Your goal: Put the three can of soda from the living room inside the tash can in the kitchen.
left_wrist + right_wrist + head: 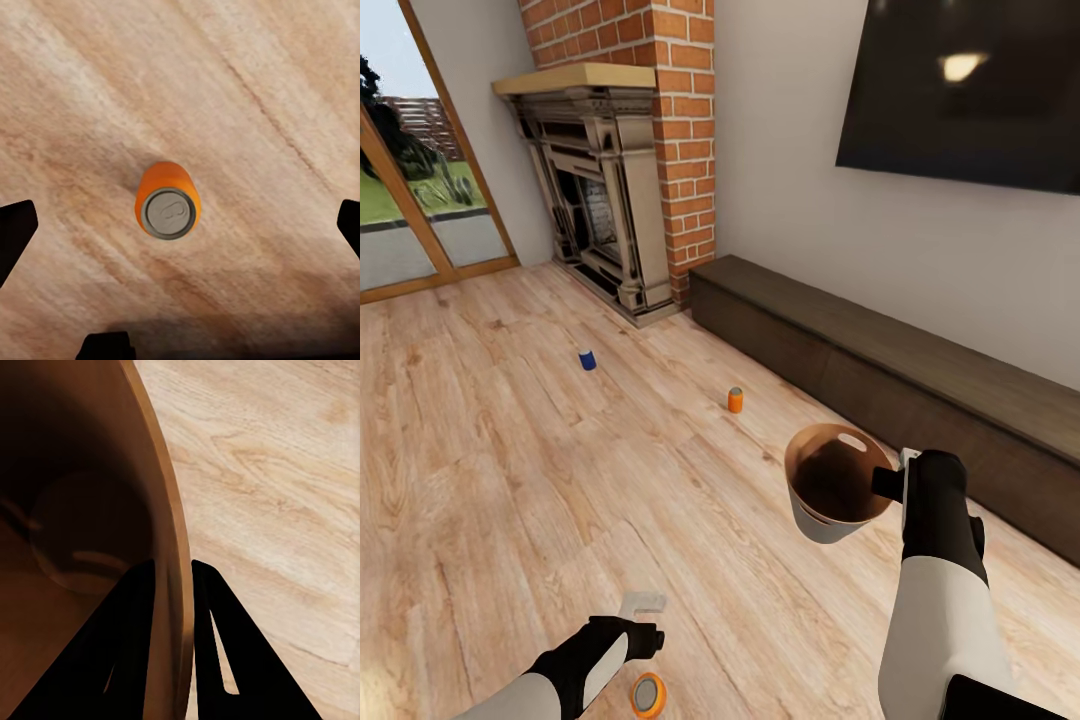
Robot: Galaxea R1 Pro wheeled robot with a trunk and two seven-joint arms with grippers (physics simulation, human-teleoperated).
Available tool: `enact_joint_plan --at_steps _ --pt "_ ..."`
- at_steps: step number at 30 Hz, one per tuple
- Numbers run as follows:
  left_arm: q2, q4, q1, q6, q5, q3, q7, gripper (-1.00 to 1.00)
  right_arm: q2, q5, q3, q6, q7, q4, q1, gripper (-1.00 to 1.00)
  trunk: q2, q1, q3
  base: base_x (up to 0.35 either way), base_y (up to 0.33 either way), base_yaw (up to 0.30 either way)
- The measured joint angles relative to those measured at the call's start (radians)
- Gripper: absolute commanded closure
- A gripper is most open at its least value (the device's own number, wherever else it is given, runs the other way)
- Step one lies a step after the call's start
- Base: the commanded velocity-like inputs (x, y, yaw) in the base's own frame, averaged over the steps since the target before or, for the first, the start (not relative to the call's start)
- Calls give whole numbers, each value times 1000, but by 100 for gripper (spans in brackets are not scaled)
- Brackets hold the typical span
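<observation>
From the head view, the robot stands in the living room, on a wooden floor (490, 480) with a brick fireplace (615, 170), a wall TV (970, 85) and a long low dark bench (900, 370) along the wall. The right pincer (890, 484) carries the trash can (830, 488) by its rim, held above the floor with its brown inside facing up. Two cans stand upright well ahead: a blue can (588, 359) toward the fireplace and an orange can (735, 400) nearer the bench. A third, the near orange can (648, 694), stands just beside the left pincer (643, 603), which is lowered toward it.

The left wrist view looks straight down on that can (166, 201), silver top up, centred between the dark fingertips (15, 232) at both edges; the pincer is spread wide and holds nothing. To grasp well, I judge the arm should descend straight, keep the can midway between the fingers, and close on its side wall below the top (a skewed approach could tip it).

The right wrist view shows the fingers (135, 637) pinched on the bin's wall (169, 547), one inside and one outside. Keeping the bin level and near would shorten the drop.
</observation>
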Motion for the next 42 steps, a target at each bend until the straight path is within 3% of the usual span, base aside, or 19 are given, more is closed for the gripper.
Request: enact_joint_plan --at_steps 7,15,19,38,42 --pt "0 0 0 0 -1 0 -1 -100 0 2 1 0 6 1 0 100 -49 27 -22 0 0 0" --pt "0 0 0 0 -3 0 -1 -100 0 -5 2 0 75 1 1 100 -105 58 -47 0 0 0" --pt "-1 0 0 0 -3 -1 -1 -100 0 11 2 -2 79 1 1 100 -133 73 -60 0 0 0" --pt "0 1 0 0 -3 0 -1 -100 0 8 2 -1 82 -1 1 100 -266 146 -119 0 0 0" --pt "1 0 2 0 -3 0 -1 -100 0 2 38 -1 83 -7 2 100 -266 146 -119 0 0 0"
